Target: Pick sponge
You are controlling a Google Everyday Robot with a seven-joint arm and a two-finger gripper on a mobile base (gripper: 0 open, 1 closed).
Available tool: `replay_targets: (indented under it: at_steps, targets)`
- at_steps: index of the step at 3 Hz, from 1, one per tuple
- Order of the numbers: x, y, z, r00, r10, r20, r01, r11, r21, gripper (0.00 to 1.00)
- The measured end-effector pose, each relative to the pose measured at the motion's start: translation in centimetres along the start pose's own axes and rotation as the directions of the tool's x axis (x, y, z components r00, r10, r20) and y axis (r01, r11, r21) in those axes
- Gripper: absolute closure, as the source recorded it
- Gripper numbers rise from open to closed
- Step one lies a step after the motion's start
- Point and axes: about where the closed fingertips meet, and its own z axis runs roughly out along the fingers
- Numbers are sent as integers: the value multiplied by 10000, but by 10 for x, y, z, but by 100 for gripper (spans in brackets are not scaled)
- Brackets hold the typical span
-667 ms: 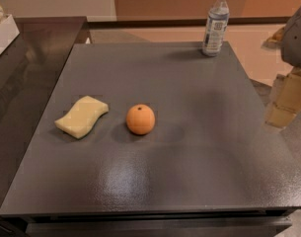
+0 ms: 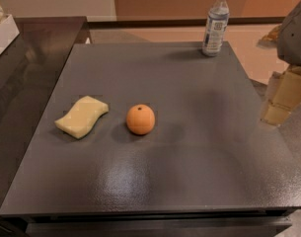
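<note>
The pale yellow, wavy-edged sponge (image 2: 82, 116) lies flat on the left part of the dark grey table (image 2: 189, 172). My gripper (image 2: 283, 100) hangs at the right edge of the view, just off the table's right side, far from the sponge. It holds nothing that I can see. The grey arm housing (image 2: 295, 33) sits above it.
A round orange (image 2: 140, 119) sits just right of the sponge, between it and the gripper. A clear water bottle (image 2: 214, 24) stands upright at the table's far right corner. A dark counter (image 2: 21, 68) adjoins the table on the left, with a white object (image 2: 2, 33) on it.
</note>
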Motion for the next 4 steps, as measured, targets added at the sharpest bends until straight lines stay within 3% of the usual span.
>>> replay_targets:
  at_steps: [2, 3, 4]
  targets:
    - [-47, -5, 14, 9937, -414, 1045, 470, 9976, -518, 0]
    - [-96, 3, 40, 9855, -753, 1521, 926, 9896, -1100, 0]
    - [-109, 5, 47, 9827, -841, 1650, 1056, 9864, -1263, 0]
